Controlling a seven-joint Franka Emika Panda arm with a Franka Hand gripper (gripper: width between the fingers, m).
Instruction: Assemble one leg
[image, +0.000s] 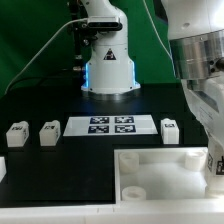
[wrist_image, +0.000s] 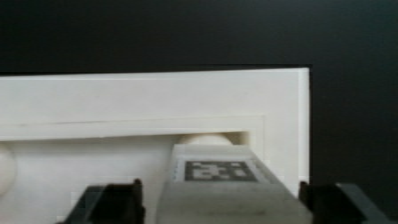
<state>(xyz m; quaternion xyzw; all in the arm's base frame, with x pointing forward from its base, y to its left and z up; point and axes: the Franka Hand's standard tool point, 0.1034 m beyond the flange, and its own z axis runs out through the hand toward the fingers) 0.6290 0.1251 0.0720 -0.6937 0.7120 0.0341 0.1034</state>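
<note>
From where I stand the arm is down over the tabletop (image: 160, 172), at the exterior view's right, and the wrist view tells the rest. The end effector (wrist_image: 222, 205) is opening around the leg (wrist_image: 217, 172), with one dark finger (wrist_image: 111, 203) at each flank and a wide gap between the fingers. The leg is thus between the fingers just above the tabletop's recessed inner face, not lying on the bench (image: 40, 175). I'd judge it light, rigid moulded plastic with smooth sides. It won't give under a squeeze, but it could slip or twist if pressed down off-centre. The two flat flanks are the sensible hold, and that is where the fingers sit, leaving the tagged face bare toward the wrist camera. Its long axis seems to run along the fingers, away from the wrist. The free end points down at the tabletop beside a pale rounded feature (wrist_image: 206, 140) by the inner wall, which may be a corner socket, though it's too blurred to say. Three spare legs (image: 17, 133) (image: 49, 132) (image: 170, 128) stand on the bench around the marker board (image: 110, 126).
</note>
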